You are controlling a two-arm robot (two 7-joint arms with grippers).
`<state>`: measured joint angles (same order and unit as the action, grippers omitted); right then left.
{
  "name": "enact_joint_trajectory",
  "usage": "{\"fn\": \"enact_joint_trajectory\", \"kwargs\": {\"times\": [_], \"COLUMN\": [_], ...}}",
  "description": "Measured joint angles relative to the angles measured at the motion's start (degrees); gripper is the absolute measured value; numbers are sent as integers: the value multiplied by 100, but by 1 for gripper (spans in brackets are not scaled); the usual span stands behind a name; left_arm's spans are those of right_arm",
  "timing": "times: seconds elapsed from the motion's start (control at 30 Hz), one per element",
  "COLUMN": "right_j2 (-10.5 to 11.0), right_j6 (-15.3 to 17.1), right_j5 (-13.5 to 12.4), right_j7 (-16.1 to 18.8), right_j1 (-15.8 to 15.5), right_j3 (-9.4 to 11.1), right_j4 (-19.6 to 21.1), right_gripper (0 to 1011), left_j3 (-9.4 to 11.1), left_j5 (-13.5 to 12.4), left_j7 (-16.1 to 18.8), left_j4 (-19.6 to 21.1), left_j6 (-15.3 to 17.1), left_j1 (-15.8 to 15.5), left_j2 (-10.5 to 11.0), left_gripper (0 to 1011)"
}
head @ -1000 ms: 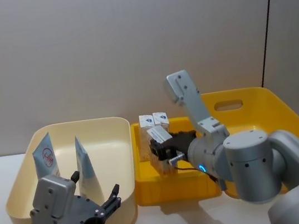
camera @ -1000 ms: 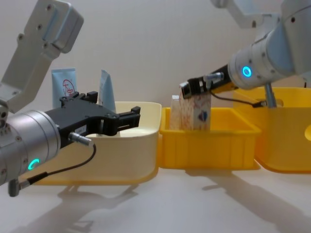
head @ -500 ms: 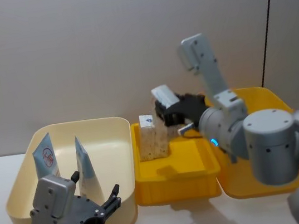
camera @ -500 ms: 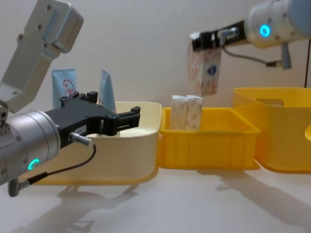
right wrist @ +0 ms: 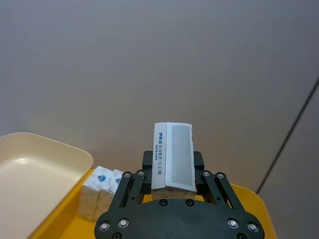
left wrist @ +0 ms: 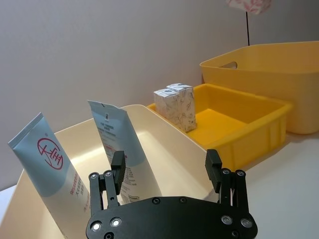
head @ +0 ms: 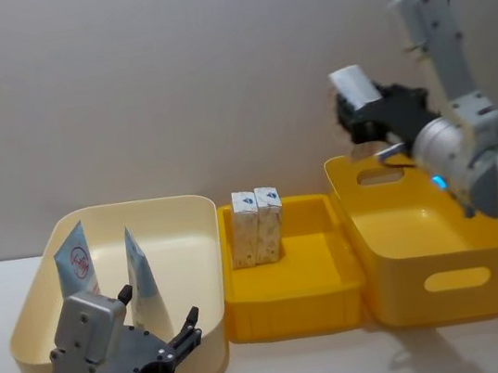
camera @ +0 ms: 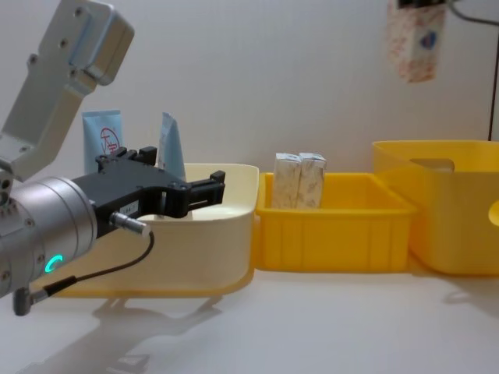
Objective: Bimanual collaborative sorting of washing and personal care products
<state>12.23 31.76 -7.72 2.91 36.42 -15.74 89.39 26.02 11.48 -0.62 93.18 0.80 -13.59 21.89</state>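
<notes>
Two pale-blue tubes (head: 76,259) (head: 141,278), one with red print, lean upright in the cream tub (head: 167,202). A pair of marbled cartons (head: 258,226) stands at the back of the small yellow tray (head: 296,315). A third carton (head: 354,88) hangs high in the air, with my right gripper (head: 362,115) shut on it, above the back left rim of the large yellow tub (head: 427,249). From the chest, this carton (camera: 415,43) dangles well above the tub (camera: 437,202). My left gripper (head: 183,334) is open in front of the cream tub, close to the tubes (left wrist: 117,144).
The three containers stand side by side on the white table (camera: 312,327): cream tub at the left, small tray in the middle, large tub at the right. A grey wall (head: 168,86) rises right behind them. Free table room lies in front of the row.
My right gripper lifted one carton out of the small tray and carried it up and to the right, over the large yellow tub. The left arm stayed still.
</notes>
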Motion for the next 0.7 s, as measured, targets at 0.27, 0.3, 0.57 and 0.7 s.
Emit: {"fn": "enact_joint_trajectory", "kwargs": {"times": [0.27,0.3,0.57,0.7], "right_j2": [310,329,467,490], "right_j6": [140,163,456,634], "right_j5": [33,32,3,-38], "right_j7": [-36,-33,91,194], "right_j1": [-76,-81,-99,-83], "right_j3": [383,404,548,562], "right_j4": [89,89,-14,-162], "right_gripper": [441,441,441,441], "left_j3": [0,0,0,0], "left_j5": [0,0,0,0], "left_j7": [0,0,0,0], "left_j4": [0,0,0,0], "left_j6": [0,0,0,0], "left_j1": [0,0,0,0], "left_j2": [0,0,0,0], "left_gripper": [1002,1002,1002,1002]}}
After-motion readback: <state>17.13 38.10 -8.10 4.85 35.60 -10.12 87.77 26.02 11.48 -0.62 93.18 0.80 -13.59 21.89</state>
